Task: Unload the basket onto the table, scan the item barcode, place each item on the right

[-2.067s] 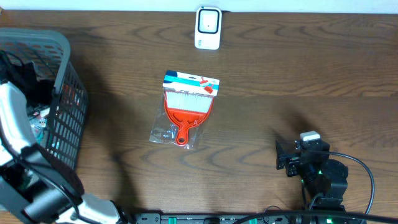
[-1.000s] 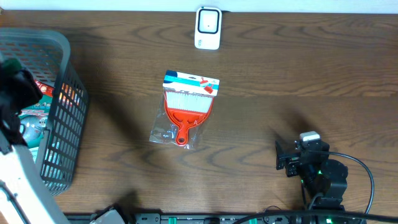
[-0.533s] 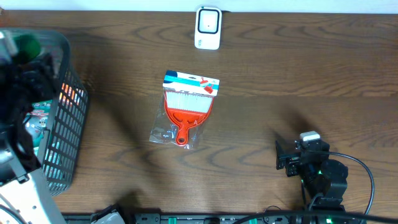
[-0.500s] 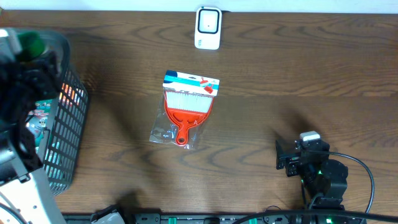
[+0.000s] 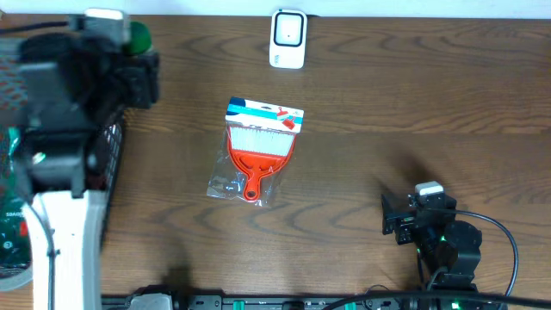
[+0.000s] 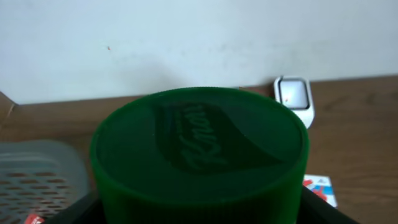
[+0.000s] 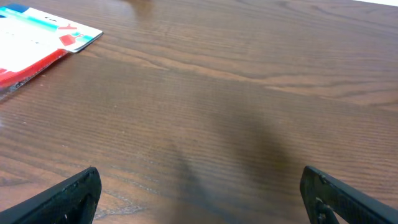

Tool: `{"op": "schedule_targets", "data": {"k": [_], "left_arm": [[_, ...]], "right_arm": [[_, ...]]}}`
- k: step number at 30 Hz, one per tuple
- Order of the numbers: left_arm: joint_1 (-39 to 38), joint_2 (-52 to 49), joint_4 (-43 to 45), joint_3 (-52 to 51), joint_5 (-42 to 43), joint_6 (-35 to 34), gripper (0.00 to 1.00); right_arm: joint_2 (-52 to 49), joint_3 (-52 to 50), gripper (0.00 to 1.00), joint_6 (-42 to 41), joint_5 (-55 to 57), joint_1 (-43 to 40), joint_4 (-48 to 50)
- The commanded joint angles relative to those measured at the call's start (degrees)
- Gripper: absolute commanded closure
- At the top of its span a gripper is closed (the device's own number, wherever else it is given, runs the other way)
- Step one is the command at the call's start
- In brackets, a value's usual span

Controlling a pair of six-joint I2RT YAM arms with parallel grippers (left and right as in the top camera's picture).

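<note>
1. One green-capped container, probably a jar though its body is hidden, sits clamped in the left gripper, raised over the far-left of the table by the basket.
2. Beyond it, to the right, stands the white scanner.
3. Mid-table lies an orange brush pack.
4. Right gripper hangs low, jaws spread wide, holding nothing.

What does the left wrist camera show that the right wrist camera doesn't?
Only the left wrist view: a green lid close up with raised lettering, the white scanner by the wall, and a corner of the grey basket. Only the right wrist view: the right claw, open wide over bare wood. Both: the wooden table and a corner of the brush package.
</note>
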State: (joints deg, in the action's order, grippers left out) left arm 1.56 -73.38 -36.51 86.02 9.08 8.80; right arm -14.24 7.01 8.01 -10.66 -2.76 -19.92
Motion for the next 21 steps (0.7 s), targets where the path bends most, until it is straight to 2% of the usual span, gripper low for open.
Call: {"op": "schedule_targets", "data": {"k": [1, 9, 13, 21], "left_arm": [[-3.9, -1.0, 2.4, 0.4, -10.8, -0.6, 0.87], [-7.1, -0.6, 14.1, -7.4, -19.0, -4.9, 0.89], [-7.2, 0.5, 21.9, -12.2, -19.2, -6.0, 0.89], [-7.2, 0.5, 29.7, -23.4, -19.0, -6.5, 0.89]], "right_arm": [[0.0, -0.4, 0.01, -0.3, 0.1, -0.2, 0.0], [0.0, -0.4, 0.01, -0.2, 0.1, -0.2, -0.1], [0.0, -0.4, 0.01, -0.2, 0.1, -0.2, -0.3], [0.0, -0.4, 0.01, -0.2, 0.1, -0.2, -0.5]]}}
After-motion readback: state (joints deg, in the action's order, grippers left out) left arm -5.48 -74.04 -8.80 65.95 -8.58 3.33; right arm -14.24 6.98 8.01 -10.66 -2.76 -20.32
